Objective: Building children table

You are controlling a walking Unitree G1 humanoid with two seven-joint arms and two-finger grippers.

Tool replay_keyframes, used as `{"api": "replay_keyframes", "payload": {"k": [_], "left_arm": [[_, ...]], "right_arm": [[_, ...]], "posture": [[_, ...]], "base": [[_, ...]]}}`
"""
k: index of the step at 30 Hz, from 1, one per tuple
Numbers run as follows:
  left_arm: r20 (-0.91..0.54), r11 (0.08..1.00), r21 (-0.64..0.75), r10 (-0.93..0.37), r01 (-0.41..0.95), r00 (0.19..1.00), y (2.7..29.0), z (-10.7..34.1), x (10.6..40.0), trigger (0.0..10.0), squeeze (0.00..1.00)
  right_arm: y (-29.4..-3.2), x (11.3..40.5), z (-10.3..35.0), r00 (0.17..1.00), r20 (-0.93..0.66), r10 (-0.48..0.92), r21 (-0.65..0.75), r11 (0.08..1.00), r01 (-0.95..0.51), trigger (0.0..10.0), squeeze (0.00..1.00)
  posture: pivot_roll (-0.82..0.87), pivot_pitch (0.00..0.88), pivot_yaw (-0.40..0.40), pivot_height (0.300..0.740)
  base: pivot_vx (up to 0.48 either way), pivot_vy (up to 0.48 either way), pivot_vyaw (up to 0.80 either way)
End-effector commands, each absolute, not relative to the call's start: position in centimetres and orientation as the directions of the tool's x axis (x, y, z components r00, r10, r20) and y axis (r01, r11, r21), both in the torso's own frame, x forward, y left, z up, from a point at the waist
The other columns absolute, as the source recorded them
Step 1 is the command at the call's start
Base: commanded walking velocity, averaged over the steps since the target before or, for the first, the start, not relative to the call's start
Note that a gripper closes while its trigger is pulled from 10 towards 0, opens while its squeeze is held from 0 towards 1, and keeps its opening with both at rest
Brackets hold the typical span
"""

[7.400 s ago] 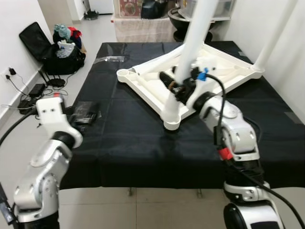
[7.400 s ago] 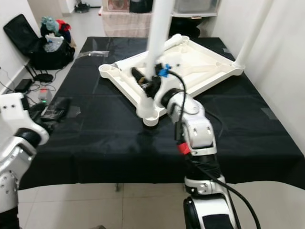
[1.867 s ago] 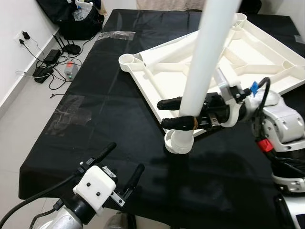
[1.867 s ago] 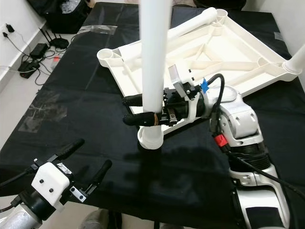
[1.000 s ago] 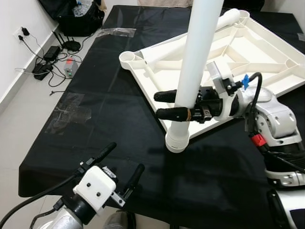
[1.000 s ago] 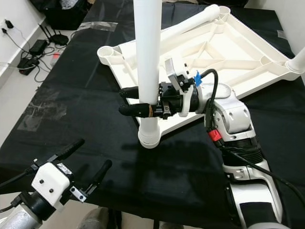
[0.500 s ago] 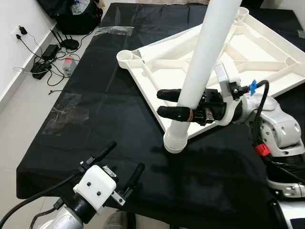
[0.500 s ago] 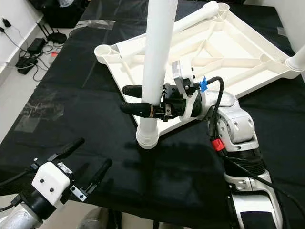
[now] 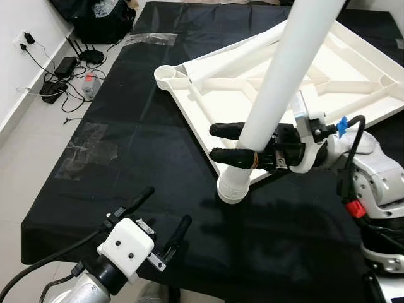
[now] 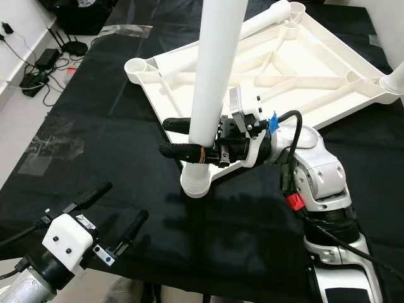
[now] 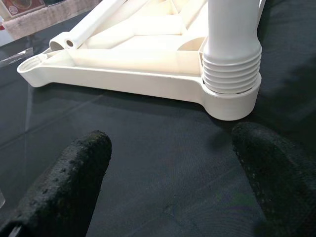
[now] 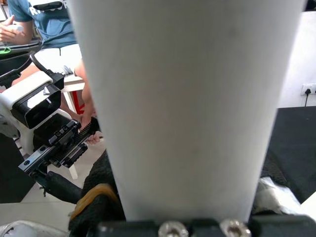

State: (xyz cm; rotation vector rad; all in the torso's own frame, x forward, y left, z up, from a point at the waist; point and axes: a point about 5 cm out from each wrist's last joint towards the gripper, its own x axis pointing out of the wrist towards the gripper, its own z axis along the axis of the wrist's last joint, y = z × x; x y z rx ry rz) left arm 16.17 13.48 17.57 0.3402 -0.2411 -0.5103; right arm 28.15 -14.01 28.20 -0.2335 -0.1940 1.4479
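Observation:
A white children's table (image 9: 189, 117) lies upside down on a black cloth. My right gripper (image 9: 216, 141) is shut on a long white leg (image 9: 284, 82) just above its lower end. The leg leans with its top toward my right. Its threaded end (image 11: 231, 74) sits in the near corner socket (image 11: 232, 106), with several threads showing above the rim. In the right wrist view the leg (image 12: 187, 98) stands right in front of the camera. My left gripper (image 9: 163, 208) hovers open over the cloth's front edge, short of the socket, with nothing between its fingers (image 11: 74, 182).
Another white leg (image 10: 398, 72) stands at the far right corner, and a further one (image 10: 265, 19) lies along the table's far edge. Clear tape is stuck far left on the cloth. Bags and cables (image 9: 63, 69) are on the floor at left. A person (image 12: 44, 24) sits off to my left.
The leg's top has tipped toward my right while its lower end stays at the corner socket. My right gripper moved slightly with it. The left gripper has moved.

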Motion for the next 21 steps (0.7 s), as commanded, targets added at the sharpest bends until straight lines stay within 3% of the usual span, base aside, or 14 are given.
{"api": "replay_keyframes", "payload": {"k": [1,21], "left_arm": [[0.118,0.818,0.368,-0.512,0.441,0.851,13.5,17.0,16.1,10.0,0.00],[0.118,0.818,0.369,-0.513,0.442,0.850,13.4,16.9,16.1,10.0,0.00]], "right_arm": [[-13.9,28.0,26.7,0.100,-0.057,0.993,-0.205,0.087,-0.975,10.0,0.00],[-12.7,27.2,26.7,0.095,-0.142,0.985,-0.262,0.055,-0.963,10.0,0.00]], "posture": [[0.03,0.314,0.017,0.740],[0.02,0.306,0.016,0.740]], "base": [[0.000,0.000,0.00],[0.000,0.000,0.00]]}}
